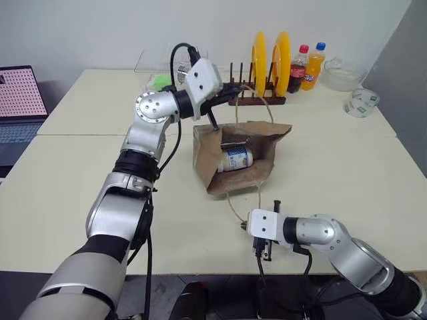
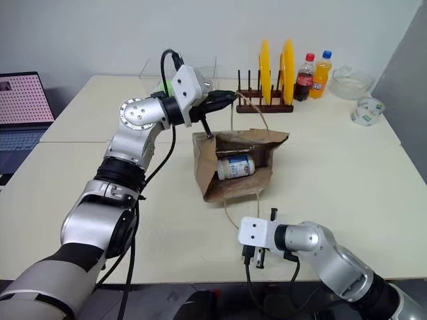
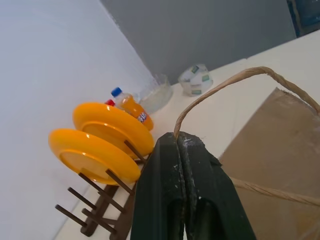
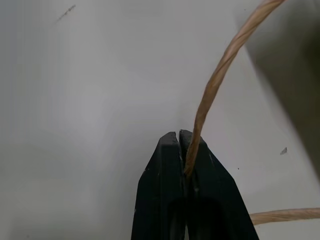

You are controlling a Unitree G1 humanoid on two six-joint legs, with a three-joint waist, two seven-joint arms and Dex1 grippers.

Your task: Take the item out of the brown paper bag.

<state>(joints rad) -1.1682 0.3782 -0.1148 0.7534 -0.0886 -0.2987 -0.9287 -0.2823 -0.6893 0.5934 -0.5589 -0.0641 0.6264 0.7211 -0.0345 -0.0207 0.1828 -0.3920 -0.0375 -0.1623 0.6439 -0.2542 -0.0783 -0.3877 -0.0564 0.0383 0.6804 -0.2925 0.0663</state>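
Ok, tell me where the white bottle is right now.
In the left eye view the white bottle lies on its side inside the open brown paper bag at the table's middle, in front of the plate rack.

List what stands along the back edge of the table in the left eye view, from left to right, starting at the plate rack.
wooden plate rack with two yellow plates → cola bottle → orange soda bottle → clear glass bowl → roll of tape
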